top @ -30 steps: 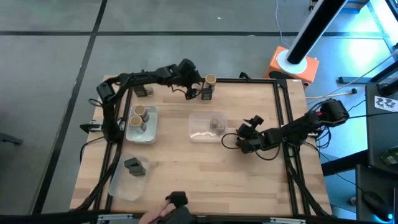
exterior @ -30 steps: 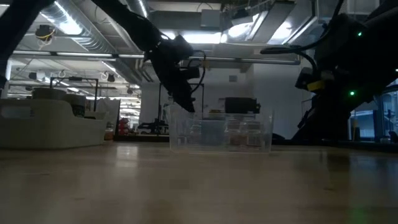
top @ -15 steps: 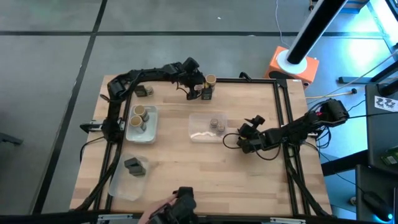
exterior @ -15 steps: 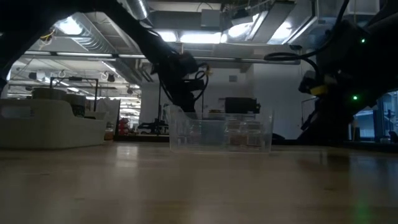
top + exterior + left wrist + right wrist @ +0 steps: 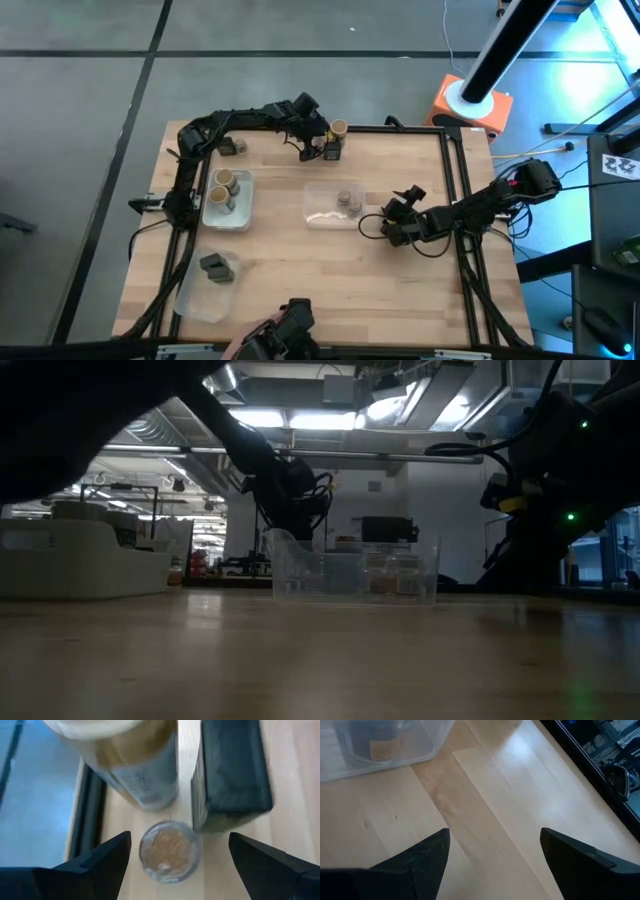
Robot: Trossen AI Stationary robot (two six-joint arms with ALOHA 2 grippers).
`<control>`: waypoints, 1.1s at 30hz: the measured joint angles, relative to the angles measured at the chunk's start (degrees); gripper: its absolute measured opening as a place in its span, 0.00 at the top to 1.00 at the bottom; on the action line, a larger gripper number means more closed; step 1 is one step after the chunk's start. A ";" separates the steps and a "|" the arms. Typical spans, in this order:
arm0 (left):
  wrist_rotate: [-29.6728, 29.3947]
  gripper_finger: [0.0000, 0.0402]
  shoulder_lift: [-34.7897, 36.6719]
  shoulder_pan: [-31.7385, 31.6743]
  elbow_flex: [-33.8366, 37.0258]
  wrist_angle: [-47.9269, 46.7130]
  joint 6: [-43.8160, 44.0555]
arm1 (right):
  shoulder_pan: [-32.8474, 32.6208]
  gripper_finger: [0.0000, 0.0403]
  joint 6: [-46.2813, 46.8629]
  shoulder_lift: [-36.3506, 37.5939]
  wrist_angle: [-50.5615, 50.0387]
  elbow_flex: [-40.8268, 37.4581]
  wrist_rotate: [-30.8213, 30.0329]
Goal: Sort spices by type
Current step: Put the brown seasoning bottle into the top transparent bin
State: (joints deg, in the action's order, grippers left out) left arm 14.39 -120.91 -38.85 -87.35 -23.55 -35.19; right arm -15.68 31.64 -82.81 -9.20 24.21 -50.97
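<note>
My left gripper (image 5: pixel 312 150) is open at the table's far edge. In the left wrist view (image 5: pixel 180 839) its fingers stand on either side of a squat round jar (image 5: pixel 169 851) of brown spice without touching it. Just beyond that jar stand a tan-topped cylindrical jar (image 5: pixel 135 765), also in the high view (image 5: pixel 338 129), and a dark grey packet (image 5: pixel 230 775) (image 5: pixel 332 151). All three rest on the table. My right gripper (image 5: pixel 390 222) is open and low over the table, right of the middle clear tray (image 5: pixel 318 213); its wrist view (image 5: pixel 495 832) shows bare wood between the fingers.
A left tray (image 5: pixel 240 215) holds two tan-topped jars (image 5: pixel 224 180). The middle tray holds small round jars (image 5: pixel 347 200). A near-left tray (image 5: pixel 200 298) holds a dark packet (image 5: pixel 215 267). Another small container (image 5: pixel 232 146) sits far left. A person's hand (image 5: pixel 285 325) shows at the near edge.
My left gripper has moved down, closing in on the group of spices there. The left arm's elbow has swung to the right. The person's hand at the near edge has shifted slightly right. The right arm has kept still.
</note>
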 joint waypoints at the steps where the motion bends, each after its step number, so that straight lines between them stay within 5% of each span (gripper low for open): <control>1: -0.04 0.20 -0.16 0.00 0.13 -0.11 0.08 | -0.03 0.23 0.00 0.00 0.07 0.00 0.01; 11: 0.02 0.22 -0.12 -0.04 0.65 1.93 0.71 | -0.03 0.23 0.00 0.00 0.15 0.00 0.02; 27: -0.21 0.56 -0.19 -0.22 0.68 1.72 1.70 | -0.05 0.23 -0.02 0.00 0.17 0.00 0.03; 33: -4.33 0.60 0.41 0.31 0.68 1.02 1.47 | -0.05 0.23 -0.03 0.00 0.17 0.00 0.04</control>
State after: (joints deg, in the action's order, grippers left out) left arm 10.06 -120.51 -38.54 -86.67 -22.53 -33.71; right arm -15.73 31.61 -82.81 -9.04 24.21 -50.94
